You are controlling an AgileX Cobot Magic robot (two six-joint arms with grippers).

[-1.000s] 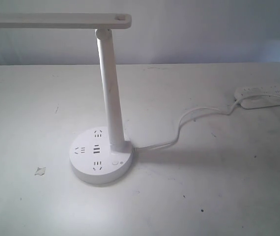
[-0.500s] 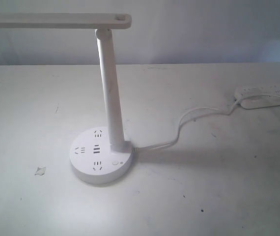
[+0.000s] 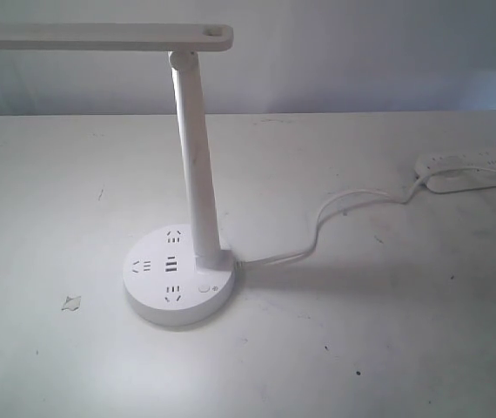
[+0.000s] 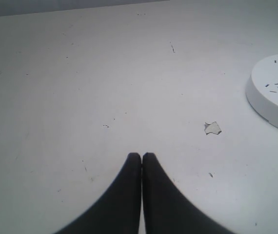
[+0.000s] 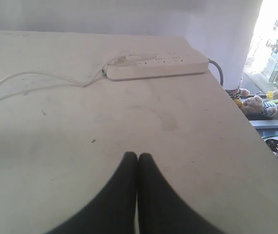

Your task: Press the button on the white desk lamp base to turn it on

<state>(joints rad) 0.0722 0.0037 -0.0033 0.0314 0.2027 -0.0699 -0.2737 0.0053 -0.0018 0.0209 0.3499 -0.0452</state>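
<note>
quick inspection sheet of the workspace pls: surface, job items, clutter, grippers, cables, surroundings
surface: white table, scuffed, with dark specks
job's things: white desk lamp base standing on the table; button beside the stem, untouched
clutter: one small pale scrap near the base
grippers: left gripper and right gripper both shut, empty, clear of the lamp
cables: white cord runs from the base to the power strip
surroundings: plain wall; soft toy past the table edge

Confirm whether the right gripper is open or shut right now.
Shut: the right gripper has its black fingers meeting tip to tip above the table, nothing between them.
</note>
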